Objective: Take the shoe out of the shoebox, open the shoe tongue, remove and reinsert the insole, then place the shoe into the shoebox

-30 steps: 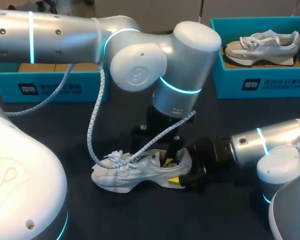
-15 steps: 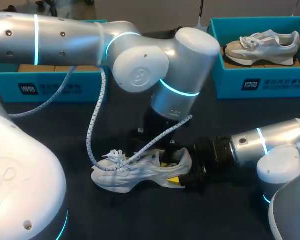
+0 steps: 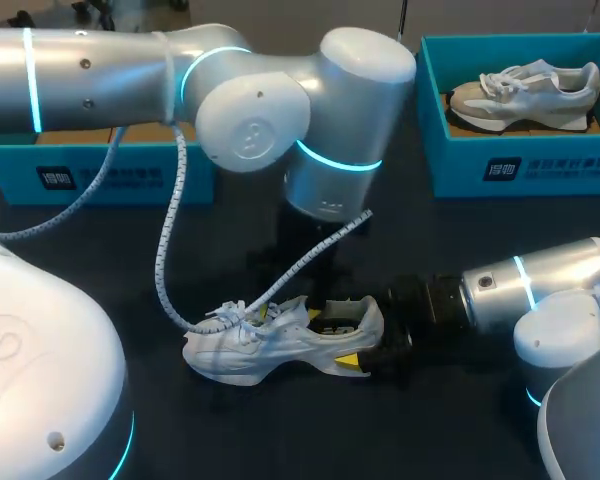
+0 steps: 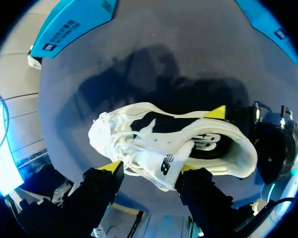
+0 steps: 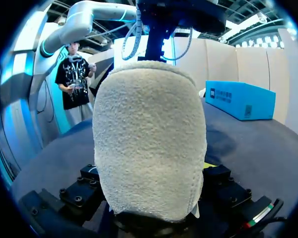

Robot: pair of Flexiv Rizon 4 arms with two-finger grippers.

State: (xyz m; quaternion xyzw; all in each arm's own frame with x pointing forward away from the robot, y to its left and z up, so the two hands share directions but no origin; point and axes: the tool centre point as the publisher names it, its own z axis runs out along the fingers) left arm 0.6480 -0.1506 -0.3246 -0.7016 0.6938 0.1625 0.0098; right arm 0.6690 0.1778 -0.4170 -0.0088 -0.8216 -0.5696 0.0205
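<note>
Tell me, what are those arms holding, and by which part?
The right end effector clamps the white shoe by its heel. The left end effector is open above the tongue, holding nothing.

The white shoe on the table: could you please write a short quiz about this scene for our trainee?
1. True or false: the white shoe lies inside a shoebox.
2. Which part of it sits between the jaws of the right arm? A toe, B heel, C laces.
3. What does the blue shoebox at the table's far right corner hold?
Key: 1 false; 2 B; 3 a grey shoe.
</note>
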